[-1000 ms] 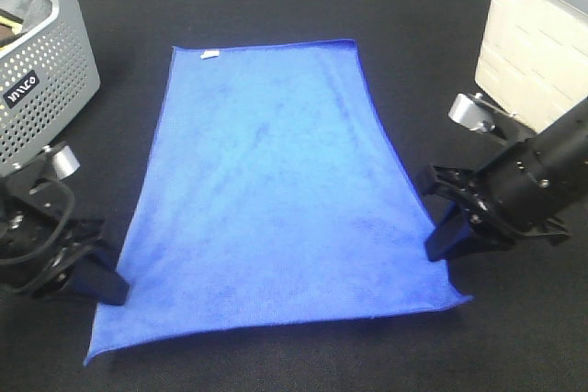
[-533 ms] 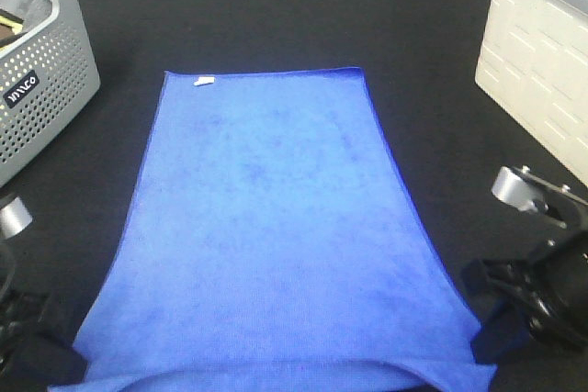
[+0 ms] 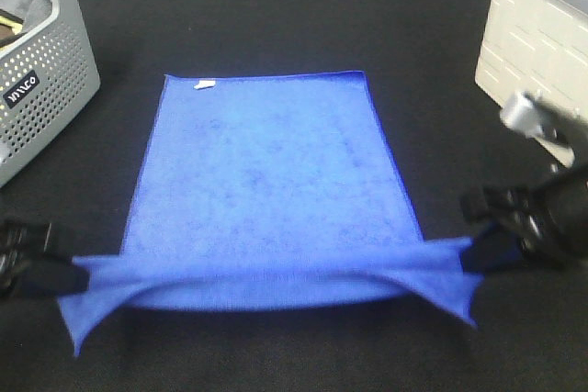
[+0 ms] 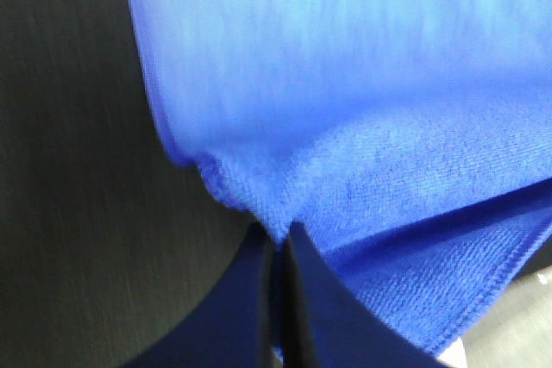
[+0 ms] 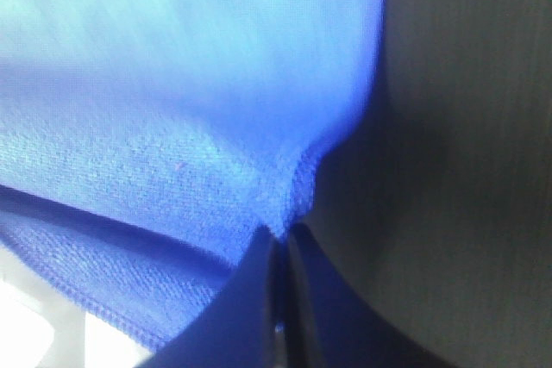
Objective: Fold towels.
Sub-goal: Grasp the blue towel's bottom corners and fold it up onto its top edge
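The blue towel [image 3: 266,162] is spread on the black table [image 3: 276,6], between the grey basket [image 3: 46,80] on the left and the white container [image 3: 542,52] on the right. Its far edge, marked by a small white label [image 3: 204,85], lies flat, while its near edge is held raised above the surface. The 2 near corners are each pinched. The left gripper [image 3: 72,274] is clamped on the left corner and the right gripper [image 3: 470,256] on the right corner. In both wrist views the jaws are seen pressed together with only cloth between them. The corners are gripped a little in from their tips, probably so that the hem can be drawn taut between the 2 arms. A stretched edge can be carried as 1 straight line rather than a sagging bunch. Some slack is nevertheless seen, since the middle of the raised strip droops and small flaps hang below each pinch. The first fold is judged to be in hand, with the near edge to be laid toward the far edge. Level, matched travel of both arms would be called for, or the fold could land skewed.
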Tool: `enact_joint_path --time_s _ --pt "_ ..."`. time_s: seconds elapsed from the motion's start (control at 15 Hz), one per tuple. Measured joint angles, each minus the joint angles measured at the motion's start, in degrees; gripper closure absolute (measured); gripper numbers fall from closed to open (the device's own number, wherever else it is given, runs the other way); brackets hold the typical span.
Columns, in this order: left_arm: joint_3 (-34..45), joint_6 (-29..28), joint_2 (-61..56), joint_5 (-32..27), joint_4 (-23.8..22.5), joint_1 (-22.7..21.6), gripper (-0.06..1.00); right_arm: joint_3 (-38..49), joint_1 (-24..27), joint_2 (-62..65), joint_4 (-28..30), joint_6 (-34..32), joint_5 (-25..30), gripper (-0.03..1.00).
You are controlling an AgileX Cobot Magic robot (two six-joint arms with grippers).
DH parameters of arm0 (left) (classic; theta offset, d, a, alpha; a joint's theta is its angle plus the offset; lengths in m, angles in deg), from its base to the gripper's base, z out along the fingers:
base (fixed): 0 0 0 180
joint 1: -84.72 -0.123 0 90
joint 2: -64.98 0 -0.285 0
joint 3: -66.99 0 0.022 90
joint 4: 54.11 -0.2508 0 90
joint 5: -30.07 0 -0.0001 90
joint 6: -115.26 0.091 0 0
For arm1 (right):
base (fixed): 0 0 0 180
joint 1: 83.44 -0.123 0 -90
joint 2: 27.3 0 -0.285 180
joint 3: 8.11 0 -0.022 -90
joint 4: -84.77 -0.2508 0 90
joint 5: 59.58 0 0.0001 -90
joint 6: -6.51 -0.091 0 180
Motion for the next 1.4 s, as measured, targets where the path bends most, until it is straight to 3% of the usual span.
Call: enact_joint_path --time_s 0.2,0.47,1.07,1.4 --pt "-4.1 0.9 0.1 3.6 0.1 0.0 0.94 -7.6 0.0 -4.9 0.2 0.1 0.0 0.97" --pt "-15.3 2.3 4.4 12.3 0.1 0.0 0.94 -27.4 0.0 -19.4 1.0 0.1 0.7 0.97" --pt "-49.7 2.6 36.2 12.7 -0.5 0.0 0.94 -65.7 0.0 -47.0 5.4 0.1 2.5 0.97" --pt "-62.6 2.6 47.6 15.0 -1.4 0.0 0.94 -78.7 0.1 -58.9 8.3 -1.5 0.4 0.97"
